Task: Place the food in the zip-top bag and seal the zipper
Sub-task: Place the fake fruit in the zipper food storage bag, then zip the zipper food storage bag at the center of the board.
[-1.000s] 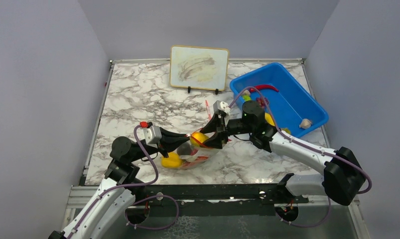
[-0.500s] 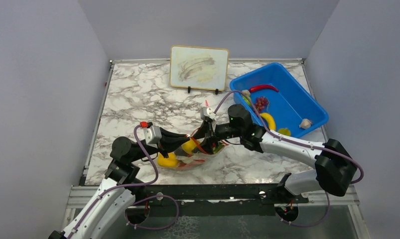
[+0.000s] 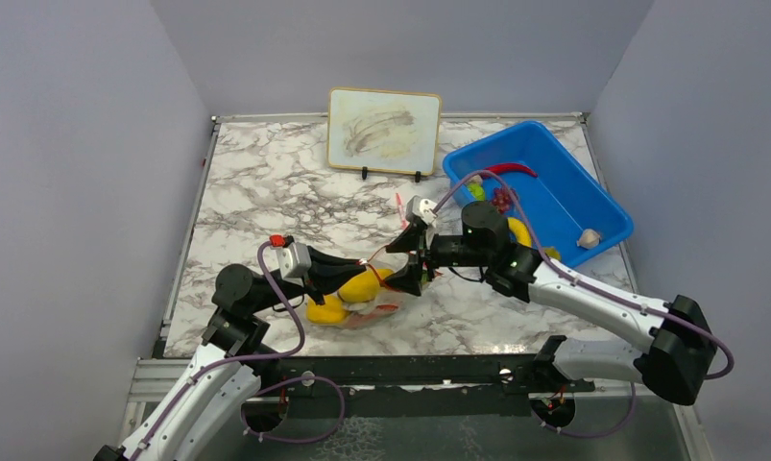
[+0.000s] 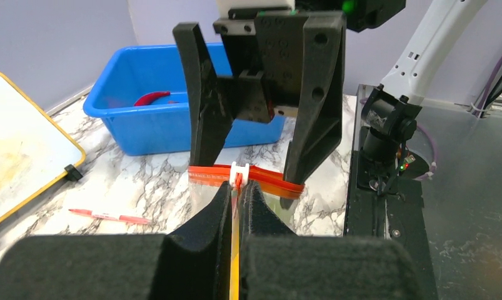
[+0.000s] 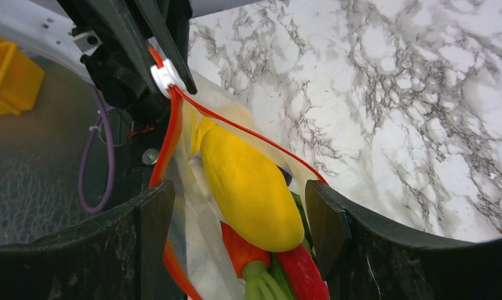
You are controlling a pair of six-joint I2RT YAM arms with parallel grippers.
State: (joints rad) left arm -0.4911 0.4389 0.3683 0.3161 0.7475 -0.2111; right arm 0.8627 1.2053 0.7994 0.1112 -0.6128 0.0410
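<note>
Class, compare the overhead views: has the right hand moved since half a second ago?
Yes. The right hand has drawn back to the right, ending nearer the blue bin than it was.

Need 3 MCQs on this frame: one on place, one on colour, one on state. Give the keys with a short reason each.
1. Where is the pen?
A) clamped between two fingers
B) propped against a wall
C) lying on the table

2. What colour is the slider on the zipper?
A) white
B) blue
C) green

3. What state is the left gripper in?
A) open wide
B) shut on the zipper
C) shut on nothing

Answers:
1 C: the pen lies flat on the marble, away from both arms.
2 A: the slider is a white tab on the red-orange strip.
3 B: the fingers are pressed together with the strip running between them, just below the slider.
</note>
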